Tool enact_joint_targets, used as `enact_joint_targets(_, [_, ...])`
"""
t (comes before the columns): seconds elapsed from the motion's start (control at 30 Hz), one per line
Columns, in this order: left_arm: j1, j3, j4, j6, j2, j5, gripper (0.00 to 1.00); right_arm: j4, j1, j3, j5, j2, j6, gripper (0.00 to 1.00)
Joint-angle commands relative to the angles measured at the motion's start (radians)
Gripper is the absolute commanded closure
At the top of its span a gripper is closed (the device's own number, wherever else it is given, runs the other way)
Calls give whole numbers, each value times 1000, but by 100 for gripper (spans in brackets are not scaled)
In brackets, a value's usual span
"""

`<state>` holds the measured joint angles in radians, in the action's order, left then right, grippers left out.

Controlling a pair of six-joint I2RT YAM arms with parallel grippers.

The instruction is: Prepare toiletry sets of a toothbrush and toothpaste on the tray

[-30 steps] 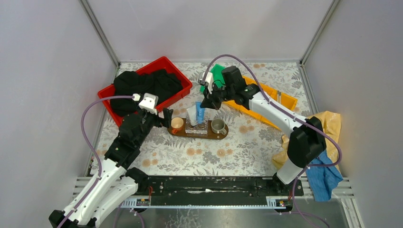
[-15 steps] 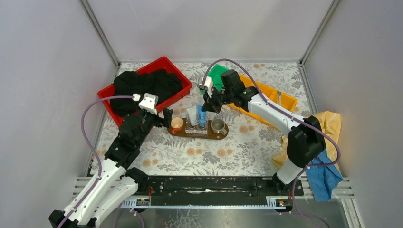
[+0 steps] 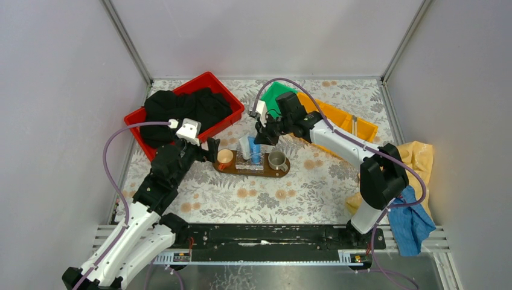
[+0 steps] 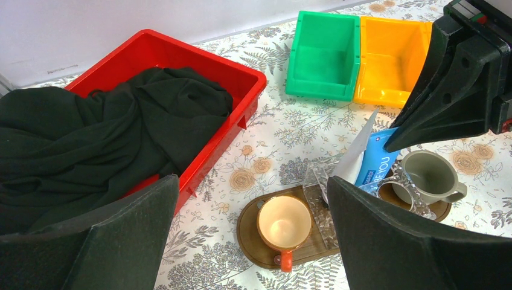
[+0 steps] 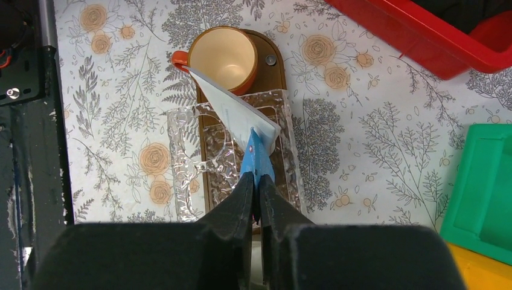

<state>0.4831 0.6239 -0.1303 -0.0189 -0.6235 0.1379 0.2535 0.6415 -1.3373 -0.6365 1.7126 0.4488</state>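
The small flat blue squeeze tube of toothpaste [image 4: 377, 164] carries white capital letters along its length in the left wrist view; only a part, roughly "ENOU", can be read. In the other views its print is too small to tell

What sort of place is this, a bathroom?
Probably a robot test booth, not a bathroom: plain grey walls box in a flowered table, and a left arm and right arm are bolted at its near edge.
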Motion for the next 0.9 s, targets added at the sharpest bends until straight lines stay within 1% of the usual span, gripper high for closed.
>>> enact_joint_targets(0.0, [-5, 9, 17, -21, 6, -10, 0, -36, 13, -11, 8, -5, 12, 89])
enact_joint_targets(0.1, [-4, 8, 17, -20, 5, -12, 0, -34, 14, -9, 7, -7, 13, 84])
enact_joint_targets(0.3, [-5, 8, 17, -21, 7, -13, 0, -31, 14, 2, 7, -44, 12, 65])
enact_joint_targets(0.57, [-4, 8, 18, -20, 8, -13, 0, -27, 13, 25, 15, -138, 0, 45])
enact_joint_targets(0.77, [-4, 8, 18, -20, 8, -12, 0, 24, 9, 41, -13, -216, 36, 37])
enact_joint_targets(0.87, [-3, 9, 17, -20, 9, -14, 0, 31, -28, 67, -56, -260, 41, 34])
